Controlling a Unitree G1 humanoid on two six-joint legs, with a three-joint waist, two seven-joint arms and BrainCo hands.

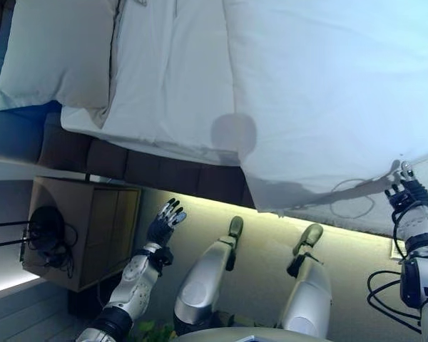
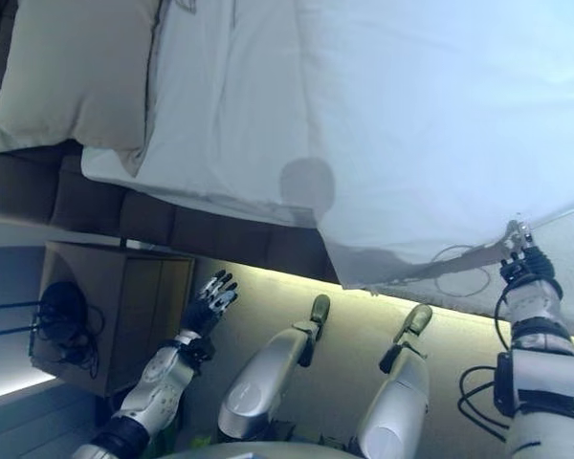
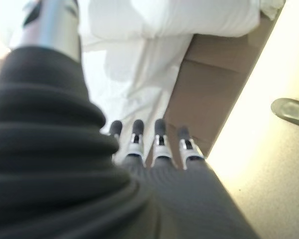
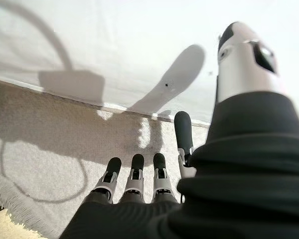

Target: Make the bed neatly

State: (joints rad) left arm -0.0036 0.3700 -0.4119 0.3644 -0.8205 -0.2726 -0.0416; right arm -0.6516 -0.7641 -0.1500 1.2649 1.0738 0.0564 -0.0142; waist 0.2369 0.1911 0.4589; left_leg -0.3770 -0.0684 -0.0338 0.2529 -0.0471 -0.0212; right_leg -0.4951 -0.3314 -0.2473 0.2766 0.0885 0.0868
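A white duvet [image 1: 328,92] covers the right part of the bed, its edge hanging over the side. To its left lies bare white sheet [image 1: 171,78], creased, with a pale pillow [image 1: 57,53] at the far left. My right hand [image 1: 408,191] is at the duvet's hanging edge on the right. In the right wrist view its fingers [image 4: 134,174] are straight and hold nothing, pointing at the duvet's hem [image 4: 114,45]. My left hand [image 1: 162,222] is open in the air over the floor, just short of the dark bed frame [image 1: 150,171].
A brown nightstand [image 1: 85,228] stands at the left beside the bed, with a black device and cables [image 1: 46,228] on it. A grey textured fabric with a fringe [image 4: 55,134] lies below the duvet's edge. A lit strip of floor runs along the bed frame.
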